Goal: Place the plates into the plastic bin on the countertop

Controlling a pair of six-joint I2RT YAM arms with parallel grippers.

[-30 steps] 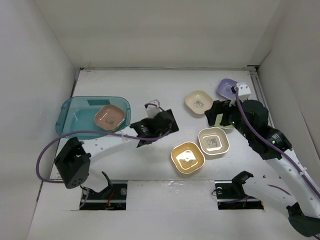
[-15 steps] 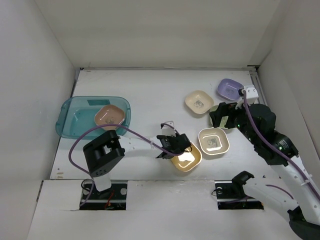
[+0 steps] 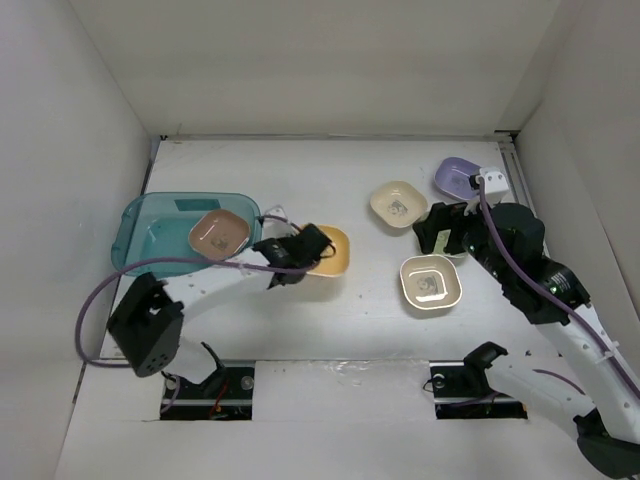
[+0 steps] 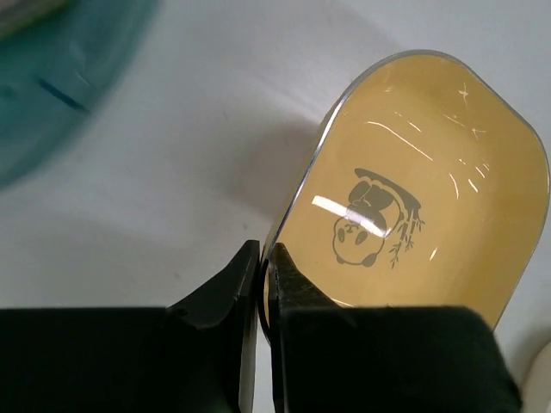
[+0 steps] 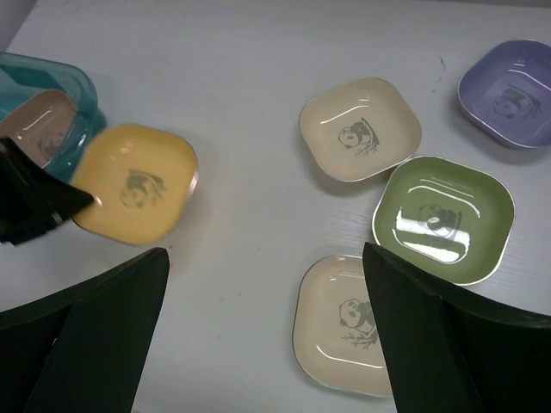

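Note:
My left gripper (image 3: 300,252) is shut on the rim of a yellow plate (image 3: 328,250), holding it tilted above the countertop (image 3: 330,170) just right of the plastic bin (image 3: 150,240). In the left wrist view the jaws pinch the edge of the yellow plate (image 4: 413,189) at the left gripper (image 4: 263,258). A brown plate (image 3: 218,232) lies in the bin. Cream (image 5: 360,129), green (image 5: 443,219), purple (image 5: 508,95) and beige (image 5: 349,323) plates lie on the countertop at the right. My right gripper (image 5: 267,344) hangs open above them, holding nothing.
White walls (image 3: 90,150) close the countertop in on the left, back and right. Both arm bases (image 3: 210,385) sit at the near edge. A purple cable (image 3: 110,290) loops from the left arm. The right arm covers most of the green plate in the top view.
My left gripper closed on the yellow plate at the front middle, lifted it and carried it left towards the bin. The right arm shifted only slightly.

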